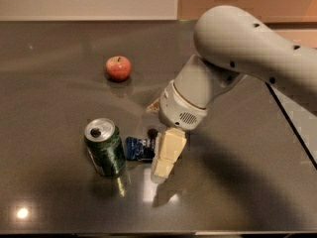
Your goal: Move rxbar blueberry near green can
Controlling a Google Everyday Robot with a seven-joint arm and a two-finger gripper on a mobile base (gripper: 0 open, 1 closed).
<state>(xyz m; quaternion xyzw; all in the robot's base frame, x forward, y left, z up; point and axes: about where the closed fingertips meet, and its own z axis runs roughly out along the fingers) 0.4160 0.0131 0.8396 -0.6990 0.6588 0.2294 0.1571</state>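
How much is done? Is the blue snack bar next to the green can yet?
Nearly done, it looks like. The snack bar lies flat on the table, right beside the green can. The gripper is down low at the bar's far end, away from the can. What is probably left: the gripper lifts away and leaves the bar there.

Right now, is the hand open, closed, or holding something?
Hand: open; it is down at the table beside the rxbar blueberry, near the green can.
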